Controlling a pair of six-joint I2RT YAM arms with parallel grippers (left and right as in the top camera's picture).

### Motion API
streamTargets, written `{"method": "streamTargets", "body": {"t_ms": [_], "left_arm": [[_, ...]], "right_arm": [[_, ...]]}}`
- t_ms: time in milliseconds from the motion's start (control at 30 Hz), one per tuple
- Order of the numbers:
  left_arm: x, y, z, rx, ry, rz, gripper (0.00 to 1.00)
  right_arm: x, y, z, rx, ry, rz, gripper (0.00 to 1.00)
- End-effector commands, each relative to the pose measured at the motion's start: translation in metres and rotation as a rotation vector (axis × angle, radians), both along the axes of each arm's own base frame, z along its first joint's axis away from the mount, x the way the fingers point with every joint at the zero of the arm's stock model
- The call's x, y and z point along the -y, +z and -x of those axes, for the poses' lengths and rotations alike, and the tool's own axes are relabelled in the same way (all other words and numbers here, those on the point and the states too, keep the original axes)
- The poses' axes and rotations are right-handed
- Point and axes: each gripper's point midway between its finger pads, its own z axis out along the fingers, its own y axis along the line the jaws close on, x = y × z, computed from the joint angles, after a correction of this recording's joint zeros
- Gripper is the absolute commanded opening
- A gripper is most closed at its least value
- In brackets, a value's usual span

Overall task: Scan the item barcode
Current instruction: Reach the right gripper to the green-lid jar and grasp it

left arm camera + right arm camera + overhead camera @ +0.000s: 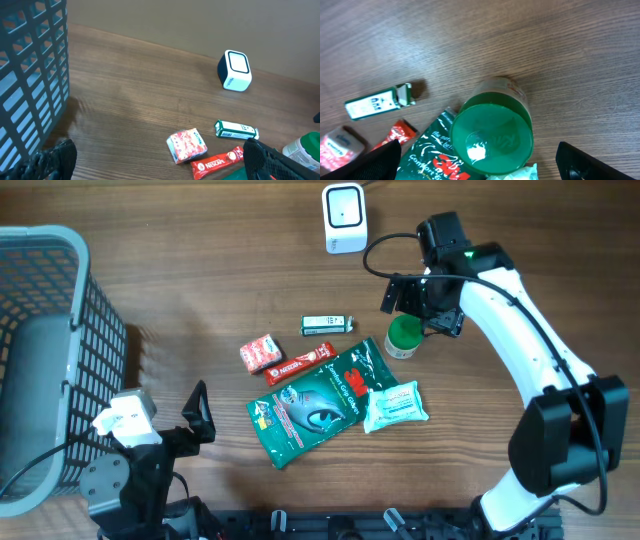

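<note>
- Right gripper [418, 308] spread wide, hanging over the green-lidded jar [404, 337]; no contact visible.
- Jar upright, right of table centre, just beside the green pouch [318, 400].
- White scanner [344, 218] at the far edge.
- Left gripper [160, 166] spread, empty, near edge, by the basket [40, 330].

Mock checkout: scanner [343, 218], basket [100, 350]

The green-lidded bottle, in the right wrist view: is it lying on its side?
No, the green-lidded bottle stands upright on the table, with its round lid facing the camera above it.
</note>
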Motion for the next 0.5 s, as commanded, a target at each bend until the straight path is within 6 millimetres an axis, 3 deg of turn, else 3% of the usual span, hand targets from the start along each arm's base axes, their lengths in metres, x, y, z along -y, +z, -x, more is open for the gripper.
{"method": "streamTargets", "body": {"t_ms": [0, 300, 467], "left_arm": [[-0.002, 0.001, 0.0, 0.006, 0.015, 0.006, 1.0], [-0.002, 0.001, 0.0, 0.005, 0.015, 0.006, 1.0], [-0.002, 0.001, 0.0, 0.006, 0.015, 0.006, 1.0]], "right_arm": [[0.002, -0.01, -0.007, -0.015, 0.011, 0.032, 0.99], [0.005, -0.074, 0.005, -0.191, 0.051, 0.081, 1.0], [0.006, -0.088, 0.007, -0.221, 0.076, 0.091, 0.98]]}}
